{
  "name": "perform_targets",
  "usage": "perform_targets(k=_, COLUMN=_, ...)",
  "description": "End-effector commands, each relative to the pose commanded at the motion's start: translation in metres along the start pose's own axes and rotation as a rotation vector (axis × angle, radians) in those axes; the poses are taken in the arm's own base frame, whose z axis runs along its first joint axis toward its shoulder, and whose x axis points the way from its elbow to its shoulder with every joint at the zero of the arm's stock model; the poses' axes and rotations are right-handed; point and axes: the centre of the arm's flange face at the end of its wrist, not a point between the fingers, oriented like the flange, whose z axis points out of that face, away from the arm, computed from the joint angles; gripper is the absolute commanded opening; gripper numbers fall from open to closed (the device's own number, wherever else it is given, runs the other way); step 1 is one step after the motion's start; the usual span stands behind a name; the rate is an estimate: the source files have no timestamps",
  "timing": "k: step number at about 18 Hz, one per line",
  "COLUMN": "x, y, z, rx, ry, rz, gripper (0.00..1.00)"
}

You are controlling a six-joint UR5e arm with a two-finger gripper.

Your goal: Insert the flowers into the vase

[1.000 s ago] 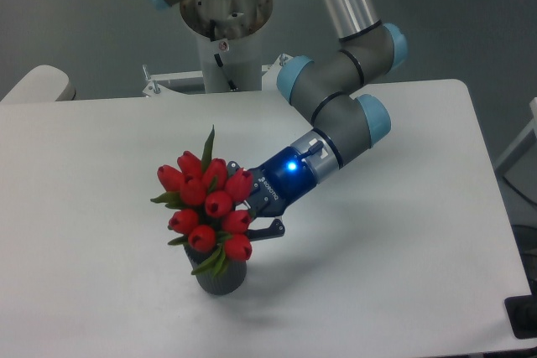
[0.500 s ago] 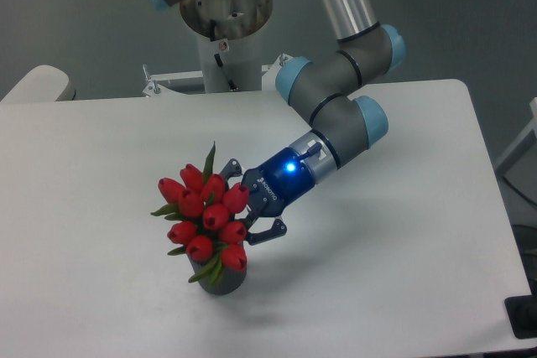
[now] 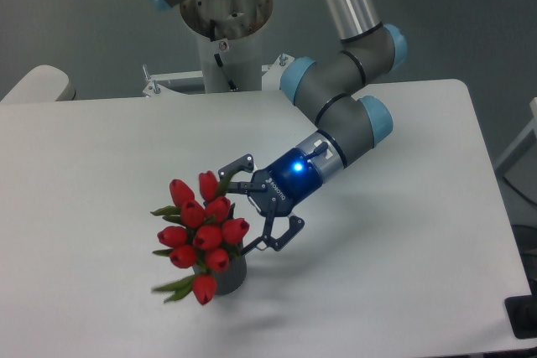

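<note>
The flowers (image 3: 200, 232), a tight bunch of red tulip buds with green leaves, stand in the vase (image 3: 228, 277), a small dark grey cylinder near the table's front. The bunch leans left and hides most of the vase's rim. My gripper (image 3: 252, 207) is open just right of the bunch, its two dark fingers spread wide, one above at the top buds and one below by the vase's rim. Nothing is held between them.
The white table (image 3: 403, 232) carries only the vase and flowers. The arm's base column (image 3: 225, 31) rises behind the far table edge. A pale rounded object (image 3: 38, 85) sits at the far left.
The gripper has opened and let go of the flowers. The bunch has dropped lower into the vase and tipped to the left.
</note>
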Motion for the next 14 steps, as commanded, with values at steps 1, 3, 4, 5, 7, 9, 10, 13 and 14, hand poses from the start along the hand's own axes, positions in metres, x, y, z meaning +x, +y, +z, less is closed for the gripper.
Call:
perform_targets(k=1, x=-0.002, y=0.001, z=-0.007, rx=0.001, ry=-0.012, rz=0.0, gripper=1.0)
perform_targets(k=3, x=-0.005, y=0.0, z=-0.016, rx=0.002, ry=-0.028, rz=0.003, gripper=1.0)
perform_targets(k=4, x=-0.006, y=-0.001, z=-0.022, rx=0.002, ry=-0.039, rz=0.005, gripper=1.0)
perform_targets(k=5, x=-0.008, y=-0.005, z=-0.031, rx=0.003, ry=-0.053, rz=0.009, gripper=1.0)
perform_targets(k=7, x=-0.014, y=-0.008, z=-0.051, rx=0.005, ry=-0.088, rz=0.016, gripper=1.0)
perform_targets(k=9, x=-0.022, y=-0.017, z=-0.075, rx=0.004, ry=-0.128, rz=0.036, gripper=1.0)
perform_targets(k=10, x=-0.025, y=-0.019, z=-0.088, rx=0.004, ry=-0.15, rz=0.04, gripper=1.0)
perform_targets(k=13, x=-0.033, y=-0.042, z=-0.12, rx=0.003, ry=-0.204, rz=0.064, gripper=1.0)
perform_targets(k=14, x=-0.038, y=-0.05, z=-0.127, rx=0.0, ry=-0.214, rz=0.071, gripper=1.0)
